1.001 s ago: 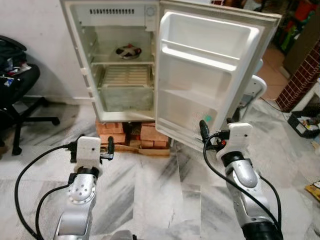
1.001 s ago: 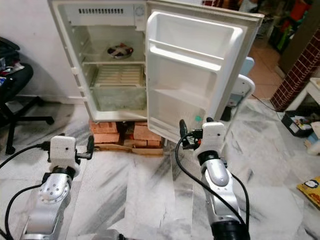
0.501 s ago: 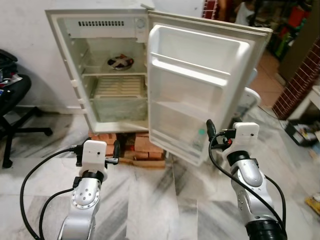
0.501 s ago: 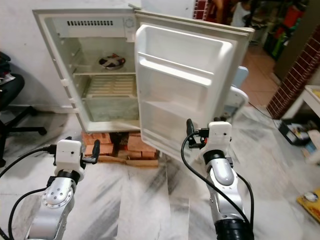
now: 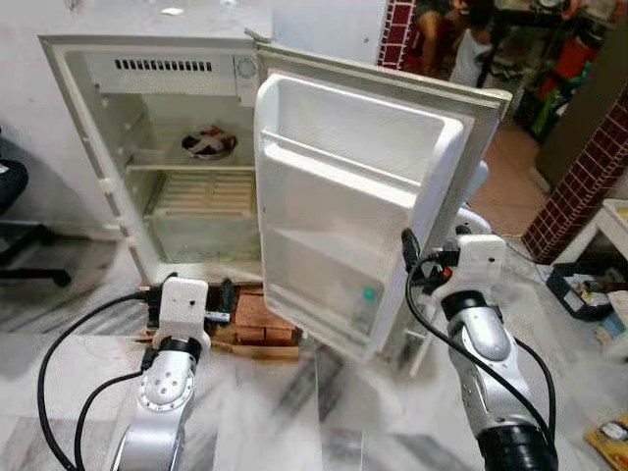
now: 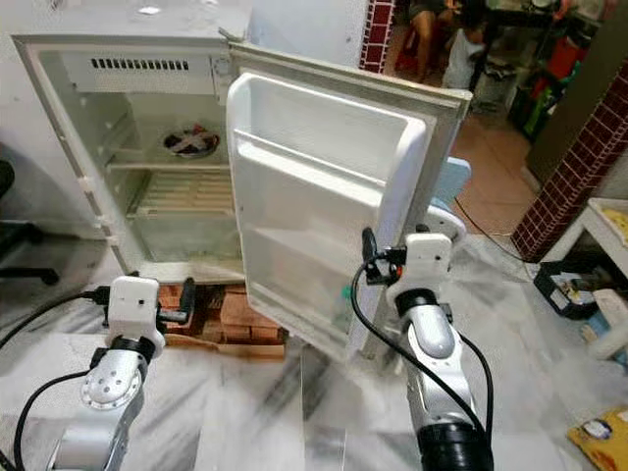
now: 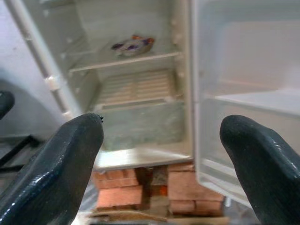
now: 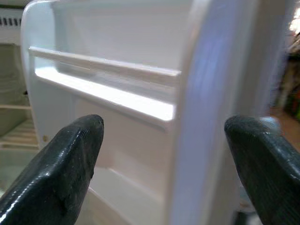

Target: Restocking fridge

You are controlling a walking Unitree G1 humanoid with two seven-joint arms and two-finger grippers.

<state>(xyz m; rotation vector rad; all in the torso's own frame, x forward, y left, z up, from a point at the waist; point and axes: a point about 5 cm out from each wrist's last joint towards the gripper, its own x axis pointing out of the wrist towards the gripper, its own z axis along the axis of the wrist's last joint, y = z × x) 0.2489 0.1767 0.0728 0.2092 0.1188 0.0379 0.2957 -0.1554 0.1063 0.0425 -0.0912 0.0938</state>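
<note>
You face a small white single-door fridge [image 5: 147, 147] raised on a stack of red bricks [image 5: 260, 319], its cabinet open toward you and its white moulded door [image 5: 353, 206] swung wide, the free edge of that door reaching out toward your right side. Grey-veined marble floor [image 5: 294, 412] lies bare between your two arms and the bricks, so the roomiest way in is straight ahead to the cabinet mouth; on the right the door edge narrows your room. Inside the cabinet, a small patterned dish [image 5: 208, 143] sits on the upper shelf, above a pale slatted drawer cover [image 5: 201, 194]. Your left arm is raised forward with the left gripper [image 7: 161, 154] levelled at the open cabinet, well short of it, its black fingers [image 7: 70, 154] spread wide apart with nothing between them. Your right arm is bent upward with the right gripper [image 8: 164, 164] at the door's free edge; its fingers [image 8: 70, 159] are parted wide, one on either side of that edge, and from the blurred wrist view you probably are not touching it yet, though that is hard to judge. To the far right a red brick wall [image 5: 579, 186] and a dark crate [image 5: 579, 289] on the floor bound the open space.
</note>
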